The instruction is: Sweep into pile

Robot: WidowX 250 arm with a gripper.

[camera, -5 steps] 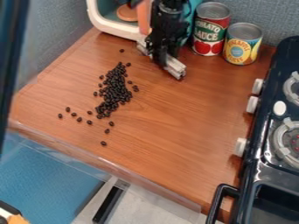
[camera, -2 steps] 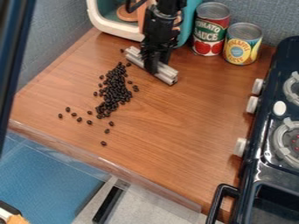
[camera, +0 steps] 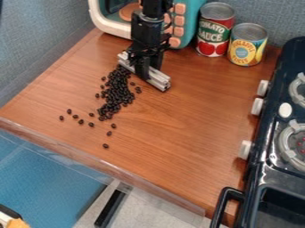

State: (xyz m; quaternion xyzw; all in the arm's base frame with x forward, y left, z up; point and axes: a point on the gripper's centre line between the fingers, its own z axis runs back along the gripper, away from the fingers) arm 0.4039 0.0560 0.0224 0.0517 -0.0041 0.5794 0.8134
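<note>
While my claw point(camera: 145, 74) grips the grey bar point(camera: 158, 81) near twelve o'clock on the tabletop point(camera: 179, 124), I see black beans point(camera: 117, 94) heaped just beside it, toward seven o'clock.

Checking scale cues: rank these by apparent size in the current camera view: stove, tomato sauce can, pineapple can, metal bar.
1. Stove
2. Tomato sauce can
Pineapple can and metal bar: too close to rank.
</note>
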